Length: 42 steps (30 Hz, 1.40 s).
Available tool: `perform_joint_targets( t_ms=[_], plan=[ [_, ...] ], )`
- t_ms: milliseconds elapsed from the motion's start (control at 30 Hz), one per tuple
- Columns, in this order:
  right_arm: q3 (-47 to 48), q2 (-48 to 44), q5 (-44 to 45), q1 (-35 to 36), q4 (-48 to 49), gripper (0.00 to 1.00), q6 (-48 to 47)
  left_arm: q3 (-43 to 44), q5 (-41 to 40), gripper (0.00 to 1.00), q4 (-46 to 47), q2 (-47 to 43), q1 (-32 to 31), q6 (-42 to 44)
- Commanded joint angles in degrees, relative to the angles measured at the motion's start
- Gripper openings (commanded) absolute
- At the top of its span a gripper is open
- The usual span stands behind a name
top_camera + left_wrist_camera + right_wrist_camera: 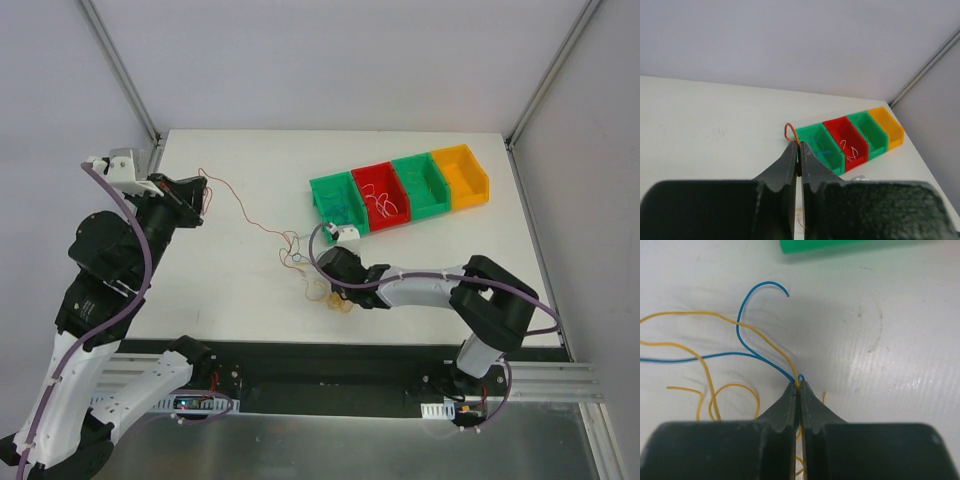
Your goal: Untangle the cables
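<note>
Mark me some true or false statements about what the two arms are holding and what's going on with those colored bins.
1. The left end effector is shut on a thin red-orange wire. True.
2. The right end effector hangs open above the table. False: it is shut, pinching the blue wire, with a yellow wire running into its tips too.
3. The four bins stand in one row: green, red, green, orange-yellow. True.
4. The red bin is empty. False: a few pale wires lie curled inside it.
</note>
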Motion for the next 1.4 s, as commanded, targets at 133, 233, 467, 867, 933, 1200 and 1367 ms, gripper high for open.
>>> perform_joint_targets(
  t_ms=[133,233,467,867,933,1200,1367],
  plan=[
    [-4.95,-6.96,6.86,0.35,0.88,0.01,4.64,1.25,-6.14,0.00,6.94,0.38,0.35,5.96],
    [-8.37,-10.99,10.54,0.53,0.36,0.01,9.02,-0.33,-10.27,0.00,9.05,-1.81,0.35,5.87],
    [-16.11,-19.09,17.32,0.44,-0.09,0.01,20.29,-1.65,-18.79,0.00,10.38,-7.52,0.70,7.64],
    [-13.66,-16.37,18.99,0.44,-2.11,0.01,20.82,6.60,-23.73,0.00,10.99,-12.54,0.70,8.87],
    [-14.10,-16.63,19.43,0.26,-2.11,0.01,21.52,8.35,-24.25,0.00,11.17,-11.67,0.70,10.61],
    [-14.89,-16.90,19.87,-0.35,-2.11,0.01,22.32,18.98,-28.82,0.00,11.08,-4.64,0.61,22.65],
    [-14.63,-16.64,20.40,-0.35,-1.85,0.01,21.88,25.40,-28.12,0.00,9.33,-0.34,0.61,25.38]
  ],
)
